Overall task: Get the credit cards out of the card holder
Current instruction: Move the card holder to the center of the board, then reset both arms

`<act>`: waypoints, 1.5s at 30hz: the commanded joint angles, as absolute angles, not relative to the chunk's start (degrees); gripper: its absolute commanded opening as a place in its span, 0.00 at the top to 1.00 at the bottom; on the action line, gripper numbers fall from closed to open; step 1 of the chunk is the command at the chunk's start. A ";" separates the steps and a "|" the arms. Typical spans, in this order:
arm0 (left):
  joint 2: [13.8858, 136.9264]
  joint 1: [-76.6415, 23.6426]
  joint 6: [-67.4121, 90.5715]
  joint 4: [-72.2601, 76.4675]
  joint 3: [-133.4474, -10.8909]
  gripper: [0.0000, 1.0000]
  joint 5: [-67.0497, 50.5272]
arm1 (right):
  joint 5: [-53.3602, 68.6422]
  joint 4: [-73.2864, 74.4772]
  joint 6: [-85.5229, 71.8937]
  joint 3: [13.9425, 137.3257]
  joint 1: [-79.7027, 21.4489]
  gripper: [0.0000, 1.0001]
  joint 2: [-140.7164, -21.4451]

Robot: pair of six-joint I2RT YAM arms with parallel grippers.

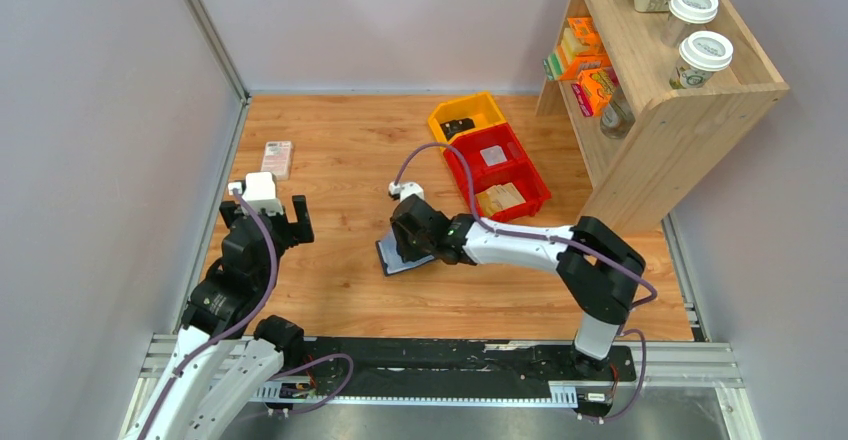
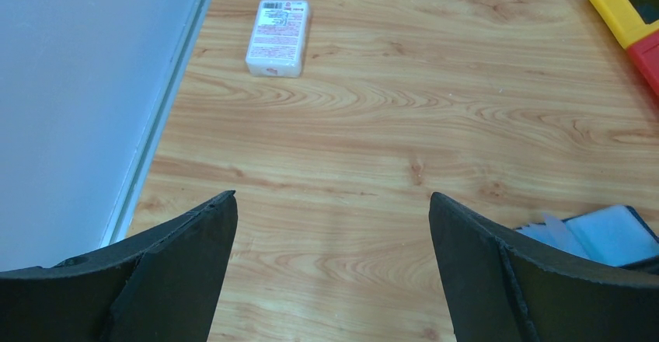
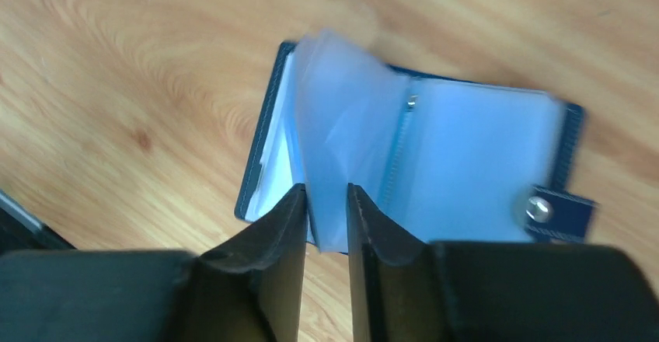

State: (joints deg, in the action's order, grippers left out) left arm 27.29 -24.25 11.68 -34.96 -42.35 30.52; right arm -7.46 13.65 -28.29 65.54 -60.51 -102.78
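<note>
Letting go of a pale inner sleeve of the open card holder with the right gripper, its fingers opening around it; holding the left gripper spread wide above the table.

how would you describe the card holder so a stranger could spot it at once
On the wooden table, look mid-table under the right gripper. The card holder lies open there: a navy case with pale blue sleeves and a snap tab, unlike the pink-white box near the left wall.
</note>
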 commanded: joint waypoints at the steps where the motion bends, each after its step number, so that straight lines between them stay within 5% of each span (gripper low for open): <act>1: 26.54 -23.99 12.39 -34.37 -42.27 0.00 30.85 | -12.56 14.75 -29.53 66.44 -56.35 0.63 -96.69; 6: 26.37 -23.99 12.39 -34.54 -42.19 0.00 31.11 | -19.24 21.18 -30.15 67.59 -51.25 0.24 -93.53; 12: 25.93 -23.99 12.92 -35.07 -42.27 0.00 31.99 | -25.04 22.58 -28.39 63.64 -47.03 0.00 -84.13; 34: 13.72 -23.99 16.44 -45.00 -51.68 0.00 38.75 | -32.52 19.68 -11.09 40.78 -42.98 0.00 -25.77; 45: 2.47 -23.99 11.08 -45.00 -49.84 0.00 42.80 | -49.90 29.70 -7.39 39.64 -43.07 0.00 -5.38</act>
State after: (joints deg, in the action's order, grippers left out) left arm 5.41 -24.25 13.43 -44.38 -50.28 40.51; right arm -39.83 26.44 -9.80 40.51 -42.72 -11.42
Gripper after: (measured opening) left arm 0.999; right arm 0.998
